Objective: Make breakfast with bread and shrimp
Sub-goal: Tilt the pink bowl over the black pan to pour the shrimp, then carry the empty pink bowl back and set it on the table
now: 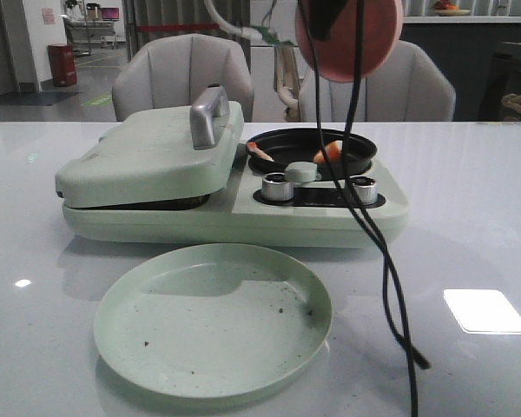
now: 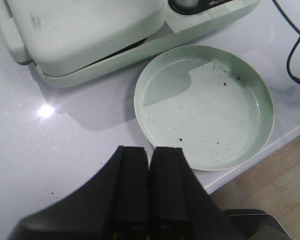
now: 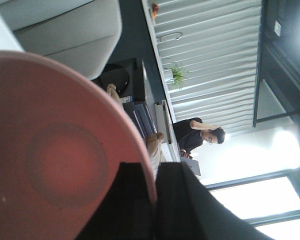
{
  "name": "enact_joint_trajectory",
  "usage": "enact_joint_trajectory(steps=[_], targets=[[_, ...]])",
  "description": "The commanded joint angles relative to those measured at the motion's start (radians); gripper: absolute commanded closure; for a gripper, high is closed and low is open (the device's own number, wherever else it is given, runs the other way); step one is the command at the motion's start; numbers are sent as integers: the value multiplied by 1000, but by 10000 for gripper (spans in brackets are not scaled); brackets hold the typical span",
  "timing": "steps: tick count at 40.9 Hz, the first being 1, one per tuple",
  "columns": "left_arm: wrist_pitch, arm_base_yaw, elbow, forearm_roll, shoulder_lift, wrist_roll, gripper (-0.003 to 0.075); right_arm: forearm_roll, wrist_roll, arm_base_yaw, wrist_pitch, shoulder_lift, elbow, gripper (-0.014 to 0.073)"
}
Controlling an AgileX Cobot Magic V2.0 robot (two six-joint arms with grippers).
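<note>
holding a pink bowl (image 1: 352, 39) by its rim, tipped on its side high above the black pan (image 1: 317, 149), the right gripper (image 3: 155, 187) has its fingers pressed on the rim from both sides. two small orange shrimp (image 1: 327, 152) lie in that pan, on the right half of the pale green breakfast machine (image 1: 234, 187) toward the far edge of the white table (image 1: 52, 287), and the machine's left lid (image 1: 152, 152) is down, so no bread shows. the left gripper (image 2: 149, 187) hangs with its fingers together and empty over the near edge, just beside the empty green plate (image 1: 213, 317) with dark crumbs.
</note>
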Motion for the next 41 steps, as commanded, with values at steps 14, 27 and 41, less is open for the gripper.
enact_joint_trajectory(steps=[14, 27, 41], targets=[[-72, -10, -29, -12, -10, -7, 620, 139, 58, 2, 78, -167, -44, 550], [-72, -10, -29, -12, -10, -7, 620, 664, 21, -195, -102, -500, 271, 550], [-72, -10, -29, -12, -10, -7, 620, 1251, -147, -603, -289, -719, 669, 550]])
